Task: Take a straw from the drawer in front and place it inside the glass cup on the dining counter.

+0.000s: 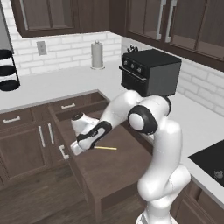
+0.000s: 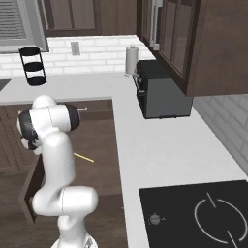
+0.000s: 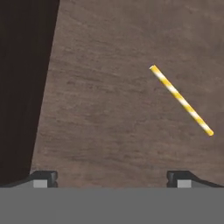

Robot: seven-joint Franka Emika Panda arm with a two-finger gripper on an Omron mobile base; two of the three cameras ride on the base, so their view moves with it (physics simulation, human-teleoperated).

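Observation:
The drawer (image 1: 118,168) stands pulled out below the white worktop, its brown floor (image 3: 109,109) bare except for the straw. The straw (image 1: 106,148) (image 2: 84,157) (image 3: 181,100) is thin, with yellow and white stripes. It lies flat on the floor near the middle. My gripper (image 1: 75,151) (image 3: 111,179) hangs over the drawer's left part, open, with nothing between its fingertips (image 3: 43,177). In the hand view the straw lies ahead and to the right of the gripper, clear of both tips. The glass cup and the dining counter are out of view.
The drawer's dark side wall (image 3: 22,87) rises at the left of the hand view. A black toaster oven (image 1: 148,72), a paper towel roll (image 1: 97,54) and a black tiered stand (image 1: 8,70) sit on the worktop. A black cooktop (image 2: 198,213) lies to the right.

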